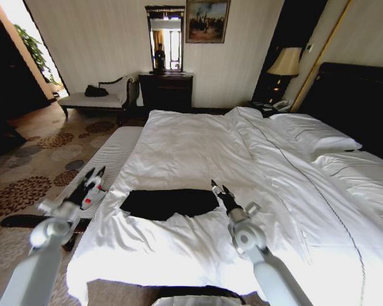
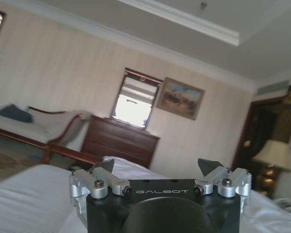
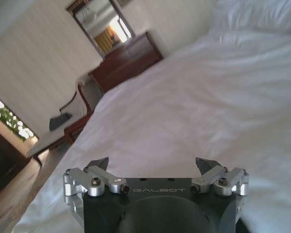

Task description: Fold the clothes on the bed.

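Reading "GALBOT", white lettering is seen on each wrist body. The black T-shirt (image 1: 169, 203) is laid folded on the bed (image 1: 198, 153), its chest print hidden, between the open left hand (image 1: 94, 174) and open right hand (image 1: 218, 187).

Your head view is bright: daylight pours from a doorway (image 1: 16, 25) at upper left, blowing out the white bed (image 1: 198, 146) sheets. An unlit lamp (image 1: 285, 62) stands at the far wall. Edges bend outward. Both wrist views look soft and hazy, their mirror (image 2: 133, 99) glaring.
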Tool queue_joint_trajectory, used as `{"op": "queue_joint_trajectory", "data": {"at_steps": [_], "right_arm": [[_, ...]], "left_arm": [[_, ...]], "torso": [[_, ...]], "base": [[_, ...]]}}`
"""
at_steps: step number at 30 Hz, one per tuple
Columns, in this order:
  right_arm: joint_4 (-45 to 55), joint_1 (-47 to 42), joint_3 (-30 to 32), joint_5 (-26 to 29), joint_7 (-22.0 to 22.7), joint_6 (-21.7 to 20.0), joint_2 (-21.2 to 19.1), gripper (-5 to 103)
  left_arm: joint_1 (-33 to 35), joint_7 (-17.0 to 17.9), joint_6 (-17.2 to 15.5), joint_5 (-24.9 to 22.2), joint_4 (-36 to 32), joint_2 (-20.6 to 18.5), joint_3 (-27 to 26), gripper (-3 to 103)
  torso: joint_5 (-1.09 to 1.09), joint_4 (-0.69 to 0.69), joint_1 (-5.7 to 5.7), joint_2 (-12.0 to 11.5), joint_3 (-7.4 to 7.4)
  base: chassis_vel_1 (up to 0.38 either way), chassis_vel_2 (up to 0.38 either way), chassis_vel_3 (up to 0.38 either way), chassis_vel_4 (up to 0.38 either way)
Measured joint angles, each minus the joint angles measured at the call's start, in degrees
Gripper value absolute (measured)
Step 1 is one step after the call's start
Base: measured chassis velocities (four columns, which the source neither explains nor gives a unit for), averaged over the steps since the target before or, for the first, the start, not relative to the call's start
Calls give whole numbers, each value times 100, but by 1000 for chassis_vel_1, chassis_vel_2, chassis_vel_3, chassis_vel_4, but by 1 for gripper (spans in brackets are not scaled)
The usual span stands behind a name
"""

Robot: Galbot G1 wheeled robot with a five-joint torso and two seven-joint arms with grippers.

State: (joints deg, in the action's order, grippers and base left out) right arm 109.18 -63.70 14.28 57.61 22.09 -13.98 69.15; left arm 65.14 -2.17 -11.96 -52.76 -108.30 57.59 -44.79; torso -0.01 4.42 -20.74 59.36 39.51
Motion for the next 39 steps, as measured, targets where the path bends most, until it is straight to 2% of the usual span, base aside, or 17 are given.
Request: {"op": "queue_joint_trajectory", "data": {"at_steps": [1,2,3,5,6,8,9,11,14,23,30,35,39], "right_arm": [[0,0,0,0,0,0,0,94],[-100,152,-63,215,65,-179,31,98],[-201,299,-108,441,120,-325,72,100],[-367,510,-156,795,211,-548,135,100],[-367,510,-156,795,211,-548,135,100],[-487,642,-143,1162,369,-795,177,100],[-552,696,-136,1287,451,-866,194,100],[-630,755,-142,1371,499,-917,213,100],[-1079,1077,-298,1622,660,-1086,325,100],[-1414,1324,-552,1748,833,-1265,322,100],[-526,680,-499,1948,1028,-1292,-53,100],[82,-43,-413,1991,1047,-1331,-237,100],[314,-447,-387,1926,1041,-1365,-294,100]], "left_arm": [[0,0,0,0,0,0,0,98],[14,587,-236,61,-388,-13,52,98],[48,1017,-454,63,-678,-14,75,100],[140,1684,-917,2,-1179,-3,77,100],[140,1684,-917,2,-1179,-3,77,100],[206,1956,-1170,-19,-1493,11,107,100],[256,1953,-1197,23,-1586,19,118,100],[311,1910,-1193,70,-1634,28,114,100],[607,1726,-1079,272,-1759,110,90,100],[728,1646,-1027,491,-1751,288,125,100],[698,1610,-981,606,-1586,284,117,100],[648,1627,-1145,671,-1261,281,301,100],[455,1675,-1357,644,-842,198,827,100]], "torso": [[0,0,0,0,0],[0,-4,0,0,0],[1,-9,0,0,0],[-1,-14,0,0,0],[-1,-14,0,0,0],[-3,-13,1,1,-1],[-4,-7,1,1,-1],[-5,-5,1,1,-1],[-1,-11,1,0,0],[-1,-9,2,0,-1],[-2,-8,1,0,-1],[-3,-8,3,2,-2],[-2,-7,3,2,-2]], "base": [[0,0,0,0],[0,0,0,0],[0,0,0,0],[0,0,0,0],[0,0,0,0],[0,0,0,0],[0,0,0,0],[0,0,0,0],[0,0,0,0],[0,0,0,0],[0,0,0,0],[0,0,0,0],[0,0,0,0]]}}
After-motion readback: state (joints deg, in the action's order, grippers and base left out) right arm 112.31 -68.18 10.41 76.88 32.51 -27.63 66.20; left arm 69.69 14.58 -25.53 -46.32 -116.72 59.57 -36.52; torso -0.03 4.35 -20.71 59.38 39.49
